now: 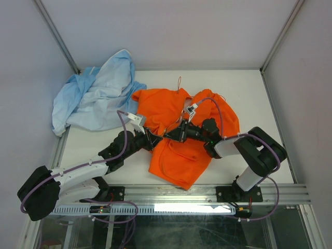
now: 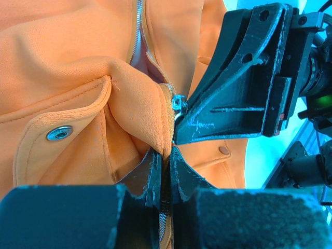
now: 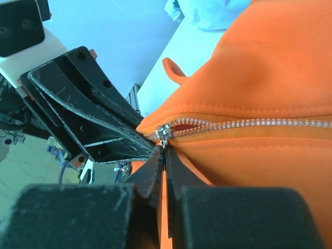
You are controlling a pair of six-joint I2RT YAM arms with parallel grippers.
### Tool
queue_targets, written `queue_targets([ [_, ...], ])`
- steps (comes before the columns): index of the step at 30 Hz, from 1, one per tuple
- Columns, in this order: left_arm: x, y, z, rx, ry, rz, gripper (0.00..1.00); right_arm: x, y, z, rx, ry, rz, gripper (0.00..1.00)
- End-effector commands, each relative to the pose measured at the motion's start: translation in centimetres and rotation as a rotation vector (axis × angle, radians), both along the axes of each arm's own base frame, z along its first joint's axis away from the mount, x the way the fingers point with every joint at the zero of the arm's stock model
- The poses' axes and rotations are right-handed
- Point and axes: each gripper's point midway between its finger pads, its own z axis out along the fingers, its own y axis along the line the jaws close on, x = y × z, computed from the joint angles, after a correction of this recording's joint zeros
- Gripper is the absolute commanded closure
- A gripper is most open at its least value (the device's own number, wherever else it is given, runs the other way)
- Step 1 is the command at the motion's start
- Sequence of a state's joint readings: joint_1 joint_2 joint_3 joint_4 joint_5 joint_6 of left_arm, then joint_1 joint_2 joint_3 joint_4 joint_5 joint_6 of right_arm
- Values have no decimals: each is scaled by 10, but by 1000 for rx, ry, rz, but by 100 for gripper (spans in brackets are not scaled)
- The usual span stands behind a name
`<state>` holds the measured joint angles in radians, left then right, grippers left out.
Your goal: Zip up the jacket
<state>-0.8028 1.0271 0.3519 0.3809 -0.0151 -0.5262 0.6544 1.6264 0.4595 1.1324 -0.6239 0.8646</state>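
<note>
Left gripper [image 2: 165, 155] pressed together, pinching jacket [image 1: 179, 155] hem at zipper's end. Right gripper [image 3: 164, 151] pinching zipper slider [image 3: 162, 132], facing left gripper. White table [image 1: 249, 93] beneath; light blue cloth [image 1: 98, 98] beyond left gripper; grey walls [image 1: 171, 31].

The bright orange jacket [image 1: 187, 135] lies crumpled front up at the middle of the table, its collar toward the far edge and its hem close to the near edge. A patch pocket [image 1: 179, 158] shows on its lower front. The metal zipper [image 3: 249, 124] runs up the front, with the slider [image 3: 163, 130] low near the hem. Beyond the slider the two tooth rows part over pale pink lining [image 2: 142, 62]. A silver snap button [image 2: 59, 133] sits on a folded flap beside the zipper.
</note>
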Motion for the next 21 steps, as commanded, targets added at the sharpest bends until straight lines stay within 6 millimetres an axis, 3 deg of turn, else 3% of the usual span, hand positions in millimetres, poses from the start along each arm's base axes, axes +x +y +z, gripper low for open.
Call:
queue_targets([
  [1, 0, -4, 34, -74, -52, -20, 100, 20, -15, 16, -1, -102, -88, 100],
  [4, -4, 4, 27, -32, -18, -6, 100, 35, -37, 10, -138, -79, -156, 100],
  [6, -8, 7, 26, -15, 2, -6, 100, 62, -59, 8, -331, -197, -268, 100],
  [12, -17, 18, 20, 52, 60, -3, 100, 106, -120, 8, -758, -274, -458, 100],
  [15, -15, 31, 21, 100, 82, 53, 100, 136, -172, 17, -941, -283, -618, 100],
  [19, -9, 54, 30, 157, 79, 160, 100, 183, -249, 50, -1070, -264, -837, 100],
  [21, -4, 65, 36, 187, 70, 216, 100, 208, -288, 76, -1091, -249, -957, 100],
])
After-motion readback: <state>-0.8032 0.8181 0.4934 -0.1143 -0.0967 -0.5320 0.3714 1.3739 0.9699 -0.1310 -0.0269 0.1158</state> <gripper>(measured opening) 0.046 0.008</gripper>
